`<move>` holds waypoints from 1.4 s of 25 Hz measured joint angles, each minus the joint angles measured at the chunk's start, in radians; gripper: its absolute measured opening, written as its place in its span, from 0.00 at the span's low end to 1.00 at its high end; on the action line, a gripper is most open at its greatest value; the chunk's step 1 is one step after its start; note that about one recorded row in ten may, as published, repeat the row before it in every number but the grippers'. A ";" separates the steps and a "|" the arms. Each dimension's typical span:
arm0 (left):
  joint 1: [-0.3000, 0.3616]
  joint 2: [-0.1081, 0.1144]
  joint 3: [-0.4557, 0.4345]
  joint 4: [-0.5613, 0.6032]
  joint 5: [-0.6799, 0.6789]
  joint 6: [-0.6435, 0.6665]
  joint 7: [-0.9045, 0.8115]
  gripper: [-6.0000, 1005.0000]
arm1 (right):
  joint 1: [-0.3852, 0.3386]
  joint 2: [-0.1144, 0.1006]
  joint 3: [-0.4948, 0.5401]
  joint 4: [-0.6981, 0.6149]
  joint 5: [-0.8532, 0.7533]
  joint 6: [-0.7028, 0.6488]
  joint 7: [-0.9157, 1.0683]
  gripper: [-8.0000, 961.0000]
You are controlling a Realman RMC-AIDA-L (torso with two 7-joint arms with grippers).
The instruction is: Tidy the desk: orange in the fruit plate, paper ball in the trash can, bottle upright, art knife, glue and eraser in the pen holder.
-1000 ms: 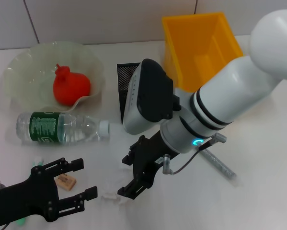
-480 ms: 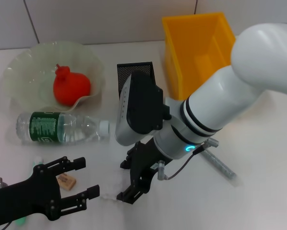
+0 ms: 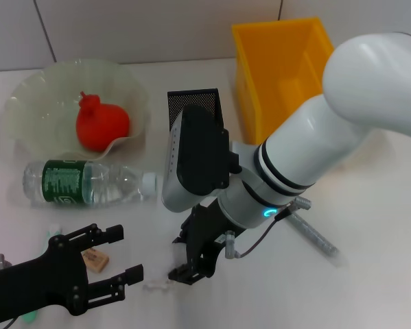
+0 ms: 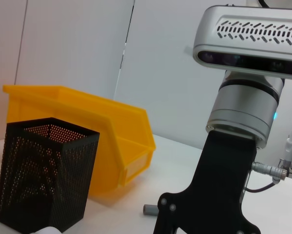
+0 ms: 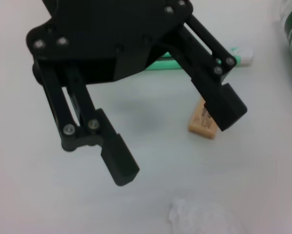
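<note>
Since a second ago the right arm has swung lower and nearer the table's front edge, so the right gripper (image 3: pixel 189 269) now hangs close over the paper ball (image 3: pixel 157 286), which lies crumpled and white on the table (image 3: pixel 377 288) just beside its fingertips; those fingers are spread wide. Low at the front left, the left gripper (image 3: pixel 126 255) has barely shifted, and its two black fingers (image 5: pixel 119 158) stand spread wide with nothing between them, as the right wrist view shows plainly. Between and just behind those fingers lies the tan eraser (image 3: pixel 95 259), flat on the table, and past it a green-and-white glue stick (image 5: pixel 199 61) lies on its side. A clear bottle (image 3: pixel 88 182) with a green label and white cap rests on its side in front of the fruit plate (image 3: pixel 27 103), a pale wavy-rimmed dish that holds a red-orange fruit (image 3: pixel 101 125). At the back stands the black mesh pen holder (image 3: pixel 195 103), upright, just beside the yellow trash can (image 3: pixel 287 68); the left wrist view shows the two nearly touching. To the right of the right arm a grey art knife (image 3: pixel 315 233) lies slantwise on the table, well apart from the pen holder.
</note>
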 joint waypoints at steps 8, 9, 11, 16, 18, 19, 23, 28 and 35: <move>-0.003 -0.005 0.000 0.002 0.000 -0.012 0.012 0.74 | -0.034 -0.004 0.068 -0.077 -0.003 -0.065 0.000 0.45; -0.004 -0.006 0.000 0.005 0.000 -0.012 0.012 0.74 | -0.042 -0.004 0.078 -0.092 -0.004 -0.071 0.000 0.45; -0.004 -0.008 0.000 0.007 0.000 -0.012 0.012 0.74 | -0.061 -0.005 0.098 -0.127 -0.005 -0.085 0.000 0.43; -0.006 -0.010 0.000 0.005 0.000 -0.016 0.012 0.74 | -0.137 -0.006 0.161 -0.272 -0.039 -0.133 0.000 0.41; -0.005 -0.010 0.000 0.005 0.000 -0.019 0.012 0.74 | -0.173 -0.006 0.183 -0.342 -0.047 -0.147 0.000 0.41; -0.006 -0.010 0.000 0.005 0.000 -0.019 0.012 0.74 | -0.192 -0.006 0.198 -0.380 -0.050 -0.155 0.000 0.41; -0.005 -0.010 0.000 0.006 0.000 -0.020 0.011 0.74 | -0.238 -0.004 0.263 -0.502 -0.056 -0.196 0.000 0.41; -0.006 -0.010 -0.001 0.008 0.000 -0.020 0.012 0.74 | -0.274 -0.003 0.379 -0.604 -0.065 -0.225 0.001 0.41; -0.016 -0.012 -0.002 0.007 0.000 -0.022 0.012 0.74 | -0.313 -0.005 0.608 -0.662 -0.095 -0.183 -0.009 0.40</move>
